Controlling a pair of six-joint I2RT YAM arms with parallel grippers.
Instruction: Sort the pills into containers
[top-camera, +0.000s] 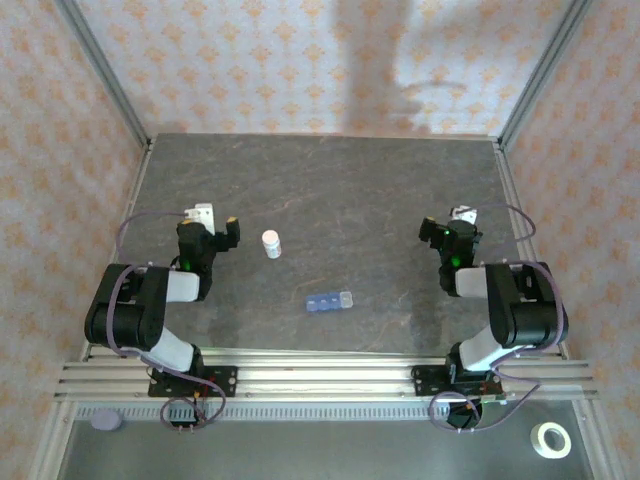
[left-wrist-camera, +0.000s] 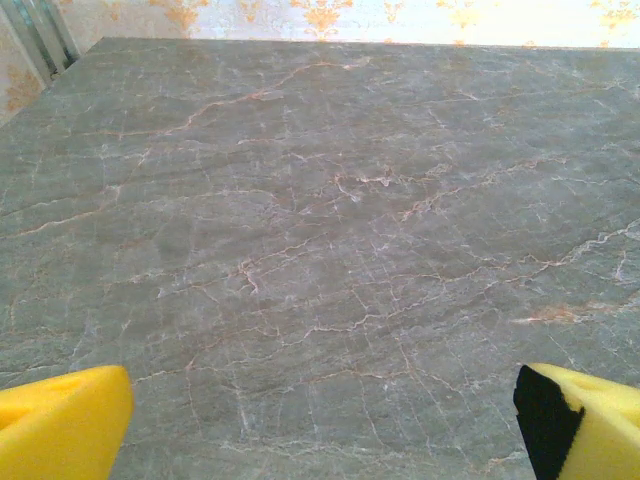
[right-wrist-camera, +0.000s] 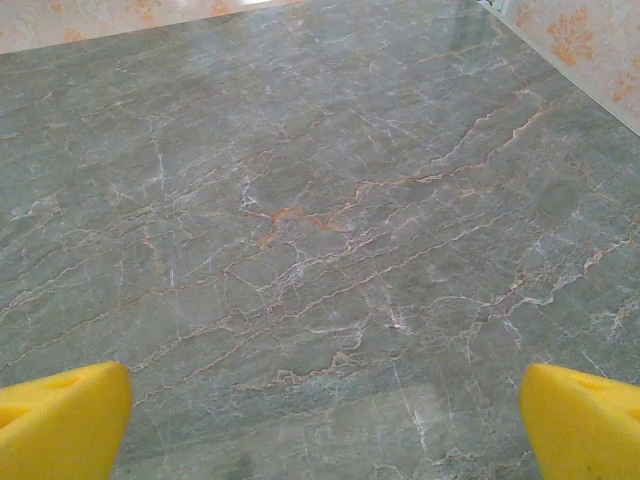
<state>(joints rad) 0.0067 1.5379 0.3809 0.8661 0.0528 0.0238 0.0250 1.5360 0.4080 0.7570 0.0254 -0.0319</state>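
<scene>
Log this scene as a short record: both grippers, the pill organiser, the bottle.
left gripper: jaws wide open, holding nothing, over bare table
right gripper: jaws wide open, holding nothing
pill organiser: translucent blue strip, lying on the table between the arms, untouched
bottle: small, whitish, upright, beyond and left of the organiser, apart from it

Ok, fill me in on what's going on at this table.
Nothing is being handled. The left tool and right tool are both open and empty, over bare table. The blue pill organiser lies roughly midway between them, nearer the front edge, and a small white bottle stands upright beyond it, to its left.
</scene>
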